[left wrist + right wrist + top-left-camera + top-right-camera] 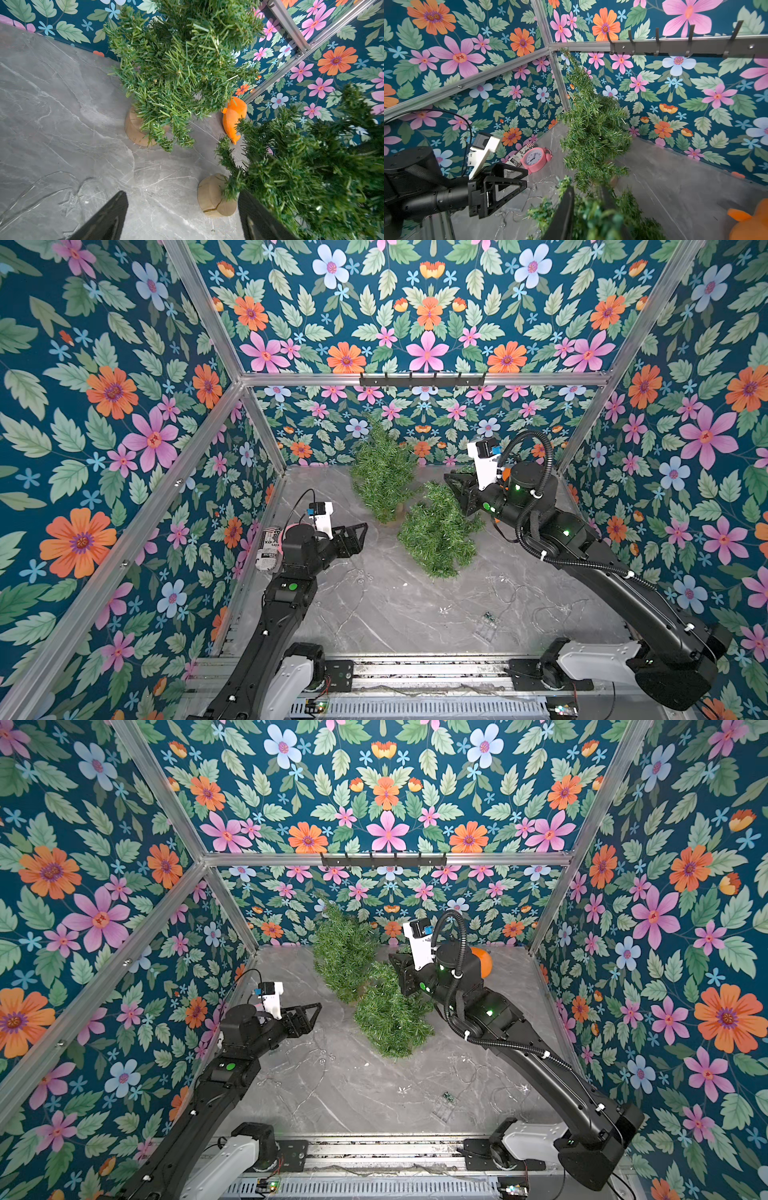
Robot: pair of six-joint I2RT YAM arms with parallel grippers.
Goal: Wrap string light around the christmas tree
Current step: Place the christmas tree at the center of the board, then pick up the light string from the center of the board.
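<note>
String light (69,203) is sprawled loose on the desk (395,614) in front of the near christmas tree (436,531), none on it. Right claw (455,493) sits partly apart around that tree's top; can't tell if it's gripping. Left claw (361,527) is wide open and empty. Second tree (382,472) crowds right behind, with an orange plush (233,118) behind too.

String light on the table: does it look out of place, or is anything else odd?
Yes. The string light lies in a loose tangle on the table, none of it wound on the near tree or the far tree. An orange plush toy also lies by the back wall.
</note>
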